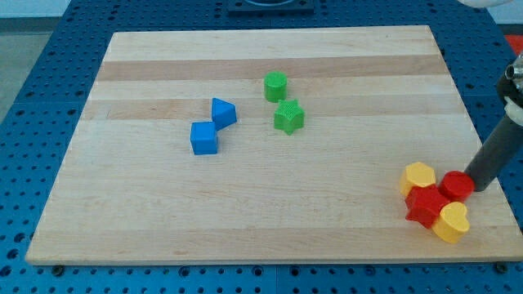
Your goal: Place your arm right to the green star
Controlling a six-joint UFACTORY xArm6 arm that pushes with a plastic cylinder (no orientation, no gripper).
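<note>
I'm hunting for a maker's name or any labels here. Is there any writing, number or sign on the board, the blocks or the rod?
None: no text can be read anywhere.
Pale wooden board: bare wood grain.
Green star-shaped block and the other coloured blocks: plain.
Dark rod, my tip: unmarked.
Blue perforated table: holes only.

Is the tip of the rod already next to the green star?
No, my tip stands far off at the view's bottom right, beside the red round block, while the green star lies near the board's middle.
</note>
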